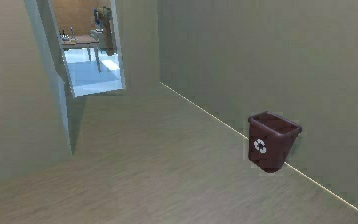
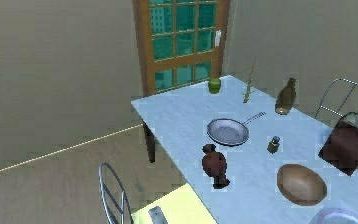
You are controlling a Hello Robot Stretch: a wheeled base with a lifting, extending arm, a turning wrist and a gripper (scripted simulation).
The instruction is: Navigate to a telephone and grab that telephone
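A small grey oblong thing (image 2: 157, 214) lies on the yellow seat (image 2: 172, 208) of a metal-backed chair (image 2: 113, 193) at the arm side view's bottom edge, beside the table. It is too small to name. On the pale blue table (image 2: 182, 112) stand a dark vase (image 2: 216, 165), a frying pan (image 2: 228, 131), a small shaker (image 2: 273, 145) and a brown bottle (image 2: 285, 97).
The table also holds a green round thing (image 2: 214, 85), a wooden bowl (image 2: 302, 184) and a dark box (image 2: 347, 146). A second chair (image 2: 343, 95) stands behind the table, well away from a wooden door with teal panes (image 2: 183, 40). In the forward view, a dark red recycling bin (image 1: 271, 140) sits against the right wall, and an open doorway (image 1: 87, 45) lies at the far left across bare floor.
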